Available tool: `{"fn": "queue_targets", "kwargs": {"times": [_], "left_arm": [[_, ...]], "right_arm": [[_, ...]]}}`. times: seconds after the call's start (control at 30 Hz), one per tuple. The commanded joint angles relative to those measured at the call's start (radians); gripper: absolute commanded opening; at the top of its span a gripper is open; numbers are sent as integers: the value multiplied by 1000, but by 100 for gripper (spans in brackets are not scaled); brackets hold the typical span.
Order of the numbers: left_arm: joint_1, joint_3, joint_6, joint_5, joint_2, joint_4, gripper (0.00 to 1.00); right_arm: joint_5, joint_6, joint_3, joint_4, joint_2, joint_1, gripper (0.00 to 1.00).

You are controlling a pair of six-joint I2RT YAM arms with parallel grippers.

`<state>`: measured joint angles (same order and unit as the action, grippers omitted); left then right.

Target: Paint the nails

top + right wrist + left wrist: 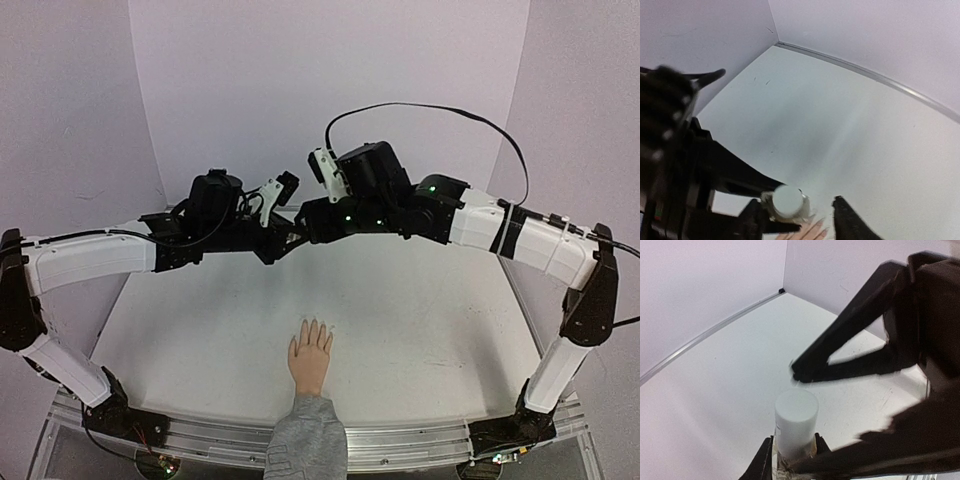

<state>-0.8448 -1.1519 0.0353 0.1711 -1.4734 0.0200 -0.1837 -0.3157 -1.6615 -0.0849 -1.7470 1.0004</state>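
Pale, tiny, rigid nails (314,326) sit on the hand on the counter (420,320), to be brushed lightly, never gripped. A whitish bottle (796,415) is clamped in the left tool (792,460); the right tool (799,371) is open.

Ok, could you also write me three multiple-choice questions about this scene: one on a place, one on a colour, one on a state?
1. Where does the skin-coloured hand lie on the table?
A) at the near edge, in the middle
B) in the far left corner
C) at the right edge

2. What colour is the cap of the bottle?
A) red
B) white
C) black

3. In what state is the robot's left hand?
A) wide open and empty
B) shut on a brush
C) shut on the bottle

Answers:
1 A, the top view shows it there.
2 B, both wrist views show it white.
3 C, its fingers press on the bottle's sides.
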Motion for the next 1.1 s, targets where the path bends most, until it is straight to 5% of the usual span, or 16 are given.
{"fn": "queue_targets", "kwargs": {"times": [0.0,0.03,0.1,0.2,0.5,1.07], "left_arm": [[51,11,-86,182,52,-38,0],[52,24,-95,250,66,-38,0],[52,48,-109,376,93,-38,0],[55,66,-117,512,116,-37,0],[59,37,-77,761,100,-37,0],[62,6,-47,769,43,-26,0]], "right_arm": [[174,164,11,-128,113,-16,81],[262,179,29,-128,138,-34,92],[495,191,59,-128,182,-92,98],[768,208,78,-128,215,-153,98],[1099,213,35,-132,177,-204,91],[1032,277,-155,-337,0,-162,59]]}}
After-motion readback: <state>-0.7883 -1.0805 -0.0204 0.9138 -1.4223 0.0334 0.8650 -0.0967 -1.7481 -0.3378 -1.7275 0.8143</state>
